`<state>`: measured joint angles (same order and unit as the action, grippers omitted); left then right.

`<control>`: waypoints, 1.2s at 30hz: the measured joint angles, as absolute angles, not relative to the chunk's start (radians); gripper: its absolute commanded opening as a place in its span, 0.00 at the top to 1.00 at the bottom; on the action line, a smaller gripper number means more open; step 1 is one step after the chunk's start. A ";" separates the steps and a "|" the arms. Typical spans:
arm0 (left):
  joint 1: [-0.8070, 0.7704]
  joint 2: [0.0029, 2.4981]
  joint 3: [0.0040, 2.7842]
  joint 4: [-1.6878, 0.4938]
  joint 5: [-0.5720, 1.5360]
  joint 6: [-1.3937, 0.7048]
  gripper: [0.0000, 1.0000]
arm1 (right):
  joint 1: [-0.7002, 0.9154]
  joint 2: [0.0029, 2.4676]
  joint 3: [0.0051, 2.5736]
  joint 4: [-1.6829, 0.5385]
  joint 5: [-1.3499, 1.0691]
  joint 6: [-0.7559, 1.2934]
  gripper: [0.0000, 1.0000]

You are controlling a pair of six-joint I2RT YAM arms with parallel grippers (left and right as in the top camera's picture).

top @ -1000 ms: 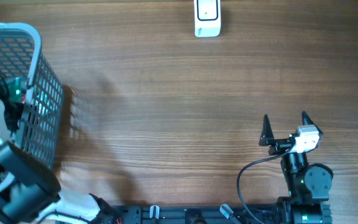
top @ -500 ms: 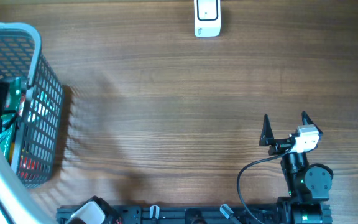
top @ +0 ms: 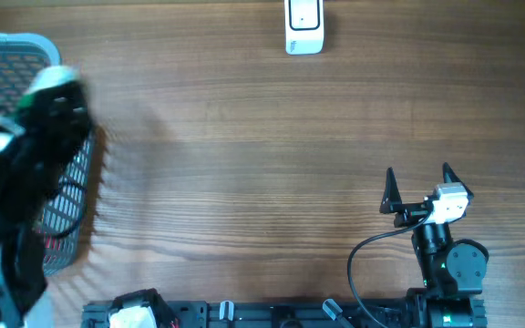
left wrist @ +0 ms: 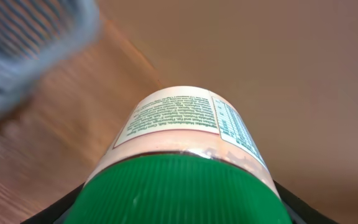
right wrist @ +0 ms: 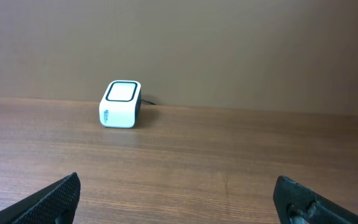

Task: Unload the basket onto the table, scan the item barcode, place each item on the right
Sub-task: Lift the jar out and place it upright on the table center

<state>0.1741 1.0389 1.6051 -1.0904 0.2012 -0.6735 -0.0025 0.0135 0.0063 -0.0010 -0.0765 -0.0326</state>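
Bottle (left wrist: 182,134) clamped in my left tool (left wrist: 179,214): I should lift it clear of the basket (top: 12,42) and face its barcode to the scanner (top: 303,25). Right tool (top: 417,185) stands wide, empty.

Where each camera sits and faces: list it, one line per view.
Overhead: above wooden table, looking straight down; shows right arm, and left arm blurred over grey mesh basket.
Left wrist: looks along its hand at held green-lidded jar; finger edges show.
Right wrist: low, facing white box scanner; open fingertips show.
Shared: the scanner, in overhead and right wrist.
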 measured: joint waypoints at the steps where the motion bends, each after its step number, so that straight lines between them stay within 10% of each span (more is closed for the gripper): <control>1: 0.117 1.066 1.605 -1.097 0.205 -0.670 0.37 | -0.002 0.014 0.006 -0.001 -0.076 -0.032 0.00; 15: -0.388 1.712 1.605 -1.163 0.123 -0.704 0.37 | -0.002 0.014 0.006 -0.001 -0.076 -0.033 0.00; 33: -0.632 2.094 1.605 -1.038 -0.099 -1.507 0.34 | -0.002 0.014 0.006 -0.001 -0.076 -0.033 0.00; 36: -0.641 2.112 1.606 -1.038 -0.107 -1.526 0.00 | -0.002 0.014 0.006 -0.001 -0.076 -0.033 0.00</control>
